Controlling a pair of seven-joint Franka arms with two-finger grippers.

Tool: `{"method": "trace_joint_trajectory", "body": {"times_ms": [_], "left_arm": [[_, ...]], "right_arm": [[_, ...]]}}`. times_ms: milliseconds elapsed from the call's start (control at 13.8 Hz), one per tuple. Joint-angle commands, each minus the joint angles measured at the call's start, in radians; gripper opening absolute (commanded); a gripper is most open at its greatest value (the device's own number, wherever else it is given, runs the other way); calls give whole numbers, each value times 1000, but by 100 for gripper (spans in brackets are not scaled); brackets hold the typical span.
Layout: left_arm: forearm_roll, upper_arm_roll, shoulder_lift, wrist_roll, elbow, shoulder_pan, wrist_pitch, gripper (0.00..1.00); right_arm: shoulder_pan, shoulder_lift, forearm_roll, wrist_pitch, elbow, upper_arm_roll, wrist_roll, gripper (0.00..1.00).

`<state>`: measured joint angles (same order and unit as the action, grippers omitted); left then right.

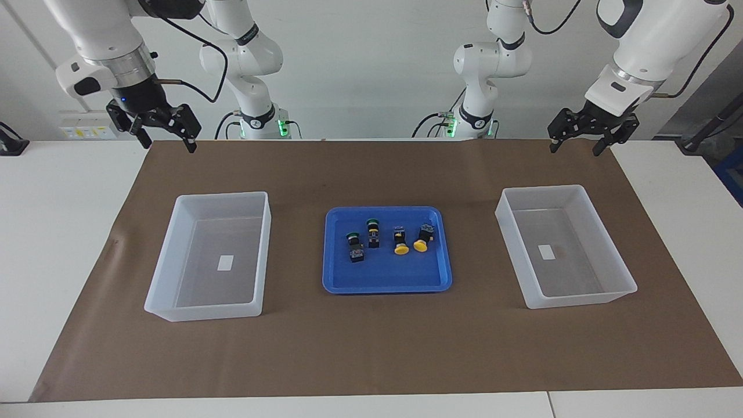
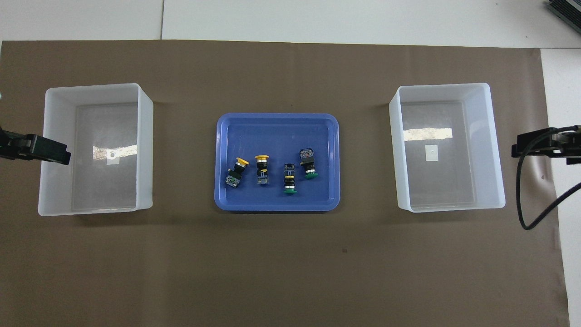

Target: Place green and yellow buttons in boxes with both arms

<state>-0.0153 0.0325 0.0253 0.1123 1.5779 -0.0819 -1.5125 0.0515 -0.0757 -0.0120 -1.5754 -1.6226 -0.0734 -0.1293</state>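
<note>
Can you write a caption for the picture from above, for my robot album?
Two green buttons and two yellow buttons wait in a blue tray between two boxes.

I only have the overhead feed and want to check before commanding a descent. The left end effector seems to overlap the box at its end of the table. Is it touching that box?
Observer: No. In the facing view, the left end effector hangs high above the table, apart from the box.
Operator: Are its fingers open?
Observer: Yes, they are spread wide and point downward.
Operator: And the other arm?
Observer: The right end effector is open too, up in the air and holding nothing.
</note>
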Motion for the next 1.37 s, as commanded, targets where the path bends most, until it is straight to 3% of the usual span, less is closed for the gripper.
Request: {"method": "trace_joint_trajectory", "body": {"times_ms": [0,506,796,1302], "left_arm": [[-15,-3,25,-10,27,8,8,100],[-15,-3,25,-10,25,10,8,100],[-15,-3,25,-10,27,8,8,100],[-15,-3,25,-10,25,8,9,100]], "right_arm": [[-1,-24,-3,-6,-22,7,-10,100],[60,-26,-3,-78,-75,17,-13,100],[132,-12,-8,-239,-187,15,-62,100],[344,218,-3,-513,-197,18,-274,100]]}}
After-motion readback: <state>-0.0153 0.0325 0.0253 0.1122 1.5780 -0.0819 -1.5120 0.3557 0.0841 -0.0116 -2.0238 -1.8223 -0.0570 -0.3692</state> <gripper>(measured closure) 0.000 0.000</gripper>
